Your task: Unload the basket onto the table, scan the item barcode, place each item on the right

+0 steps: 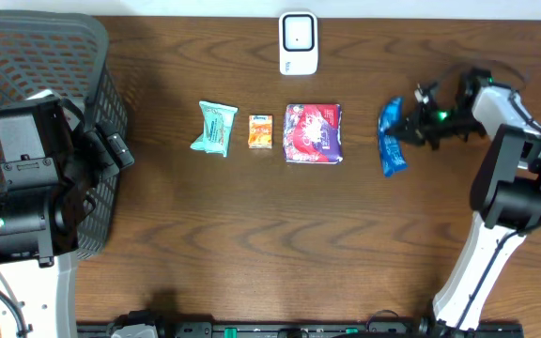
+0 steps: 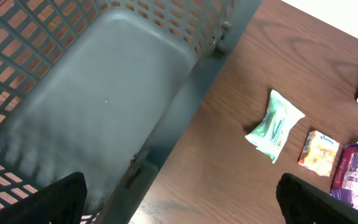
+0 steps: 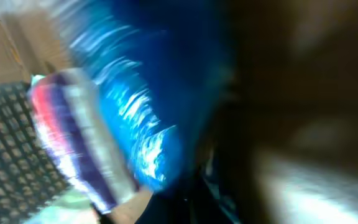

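A blue packet (image 1: 391, 141) lies at the right of the table, its middle at the fingers of my right gripper (image 1: 409, 125), which is shut on it. The right wrist view is badly blurred, and the blue packet (image 3: 135, 93) fills about a third of it, close to the camera. The white barcode scanner (image 1: 298, 42) stands at the back centre. My left gripper (image 1: 111, 148) is open with nothing in it, and its dark fingertips (image 2: 61, 199) straddle the basket's rim and bare table.
A grey mesh basket (image 1: 83, 47) takes up the left side, seen as the basket (image 2: 104, 93) from the left wrist. A green packet (image 1: 215, 128), a small orange packet (image 1: 260, 131) and a red-purple packet (image 1: 314, 133) lie in a row mid-table.
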Controlling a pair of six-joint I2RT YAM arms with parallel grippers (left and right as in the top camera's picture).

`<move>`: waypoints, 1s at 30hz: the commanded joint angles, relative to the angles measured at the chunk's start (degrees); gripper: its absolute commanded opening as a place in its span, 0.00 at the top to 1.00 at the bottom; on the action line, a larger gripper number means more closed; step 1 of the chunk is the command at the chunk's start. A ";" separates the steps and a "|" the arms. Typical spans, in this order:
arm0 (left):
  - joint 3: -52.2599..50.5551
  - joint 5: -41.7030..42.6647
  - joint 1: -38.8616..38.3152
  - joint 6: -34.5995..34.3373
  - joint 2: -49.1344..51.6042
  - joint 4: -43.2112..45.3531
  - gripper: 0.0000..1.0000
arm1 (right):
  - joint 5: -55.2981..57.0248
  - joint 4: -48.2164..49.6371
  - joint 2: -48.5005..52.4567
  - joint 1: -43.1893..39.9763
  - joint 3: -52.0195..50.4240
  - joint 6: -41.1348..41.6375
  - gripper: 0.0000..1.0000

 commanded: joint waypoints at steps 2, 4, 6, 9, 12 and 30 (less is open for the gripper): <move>1.09 -0.50 0.24 -0.28 0.11 -0.17 0.02 | 4.13 -2.84 -0.35 -5.29 1.62 -1.07 0.80; 1.09 -0.50 0.24 -0.28 0.11 -0.17 0.02 | 9.16 -7.28 -1.22 -6.93 5.14 -1.07 0.78; 1.09 -0.50 0.24 -0.31 0.11 -0.17 0.02 | 13.92 -12.20 -2.10 -8.04 9.51 -1.09 0.71; 1.09 -0.50 0.24 -0.31 0.11 -0.17 0.02 | 19.34 -19.06 -3.06 -8.39 15.89 -1.16 0.68; 1.09 -0.50 0.24 -0.28 0.11 -0.17 0.02 | 20.24 -24.74 -3.52 -7.15 20.72 -2.84 0.69; 1.09 -0.50 0.24 -0.31 0.11 -0.17 0.02 | 45.62 -30.34 -3.52 16.24 12.79 2.03 0.63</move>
